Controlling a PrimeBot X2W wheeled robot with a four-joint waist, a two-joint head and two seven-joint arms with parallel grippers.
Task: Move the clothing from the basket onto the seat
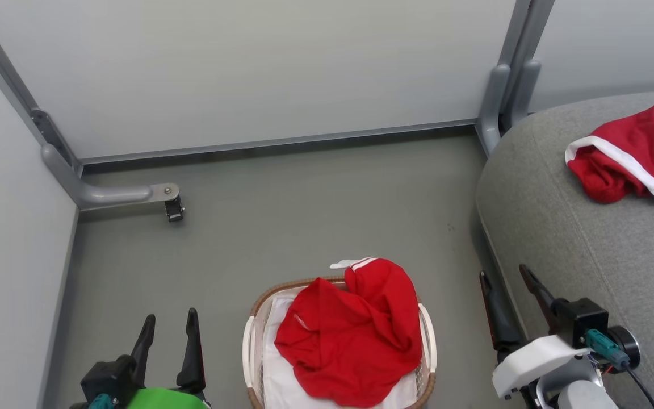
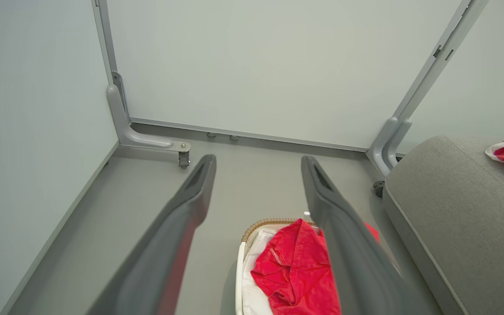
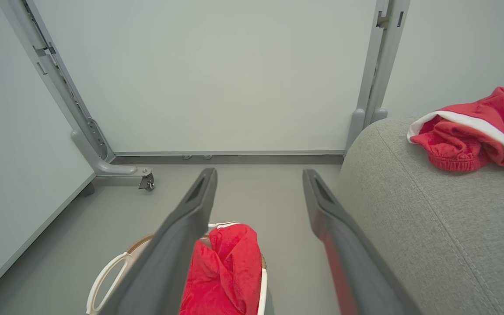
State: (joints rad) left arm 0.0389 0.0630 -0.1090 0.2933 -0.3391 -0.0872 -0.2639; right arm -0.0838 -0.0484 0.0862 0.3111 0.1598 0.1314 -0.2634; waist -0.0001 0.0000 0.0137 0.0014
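Note:
Red clothing (image 1: pixel 352 332) with white stripe trim lies bunched in the basket (image 1: pixel 254 318), over a white lining, at the bottom centre of the head view. It shows again as the clothing (image 2: pixel 298 273) in the left wrist view and the clothing (image 3: pixel 225 273) in the right wrist view. A second red garment (image 1: pixel 633 153) with a white edge rests on the grey seat (image 1: pixel 565 227) at the right. My left gripper (image 1: pixel 169 326) is open, left of the basket. Open too, my right gripper (image 1: pixel 507 275) hovers between the basket and the seat. Neither holds anything.
Pale partition panels (image 1: pixel 247 68) close off the back and left. A grey panel foot with a small caster (image 1: pixel 174 209) juts onto the floor at the back left. Bare grey floor (image 1: pixel 315 216) lies beyond the basket.

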